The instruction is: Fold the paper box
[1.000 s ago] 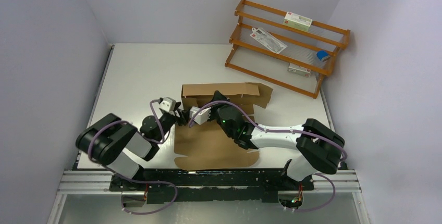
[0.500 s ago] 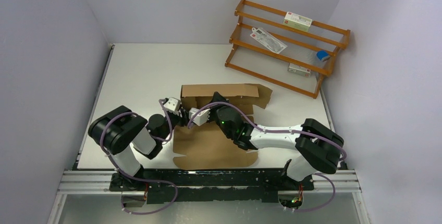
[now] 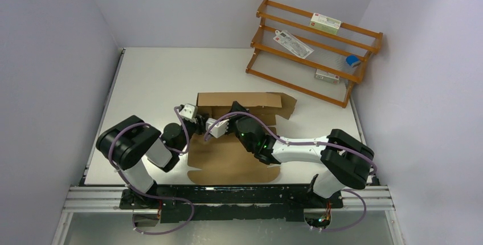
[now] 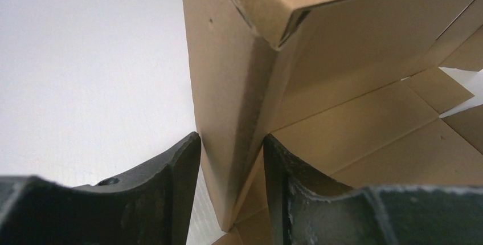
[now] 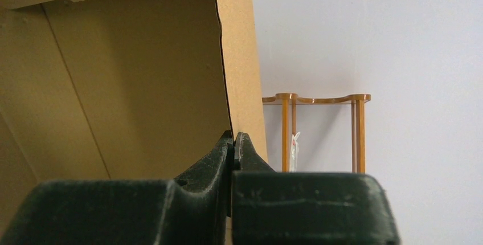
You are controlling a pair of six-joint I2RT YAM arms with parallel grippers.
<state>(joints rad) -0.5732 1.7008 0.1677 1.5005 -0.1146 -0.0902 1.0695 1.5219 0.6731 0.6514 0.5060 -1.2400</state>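
Observation:
The paper box (image 3: 233, 162) is brown cardboard, its base flat on the table and its back wall (image 3: 239, 98) standing up. My left gripper (image 3: 200, 126) straddles the box's folded left wall at the corner (image 4: 239, 85). Its jaws (image 4: 230, 142) stand open, one finger outside over the table and one inside. A sliver of table shows beside the outer finger (image 4: 171, 182). My right gripper (image 3: 209, 133) is just right of it, shut (image 5: 233, 137) on the edge of an upright cardboard wall (image 5: 142, 74).
A wooden rack (image 3: 313, 51) stands at the back right and holds small white cartons and a blue-and-white tin (image 3: 352, 60). The same rack (image 5: 285, 125) shows past the cardboard edge in the right wrist view. White tabletop (image 4: 85, 68) lies left of the box.
My left gripper has moved slightly at the box's left corner, and its jaws have narrowed around the wall. The right gripper has kept its hold.

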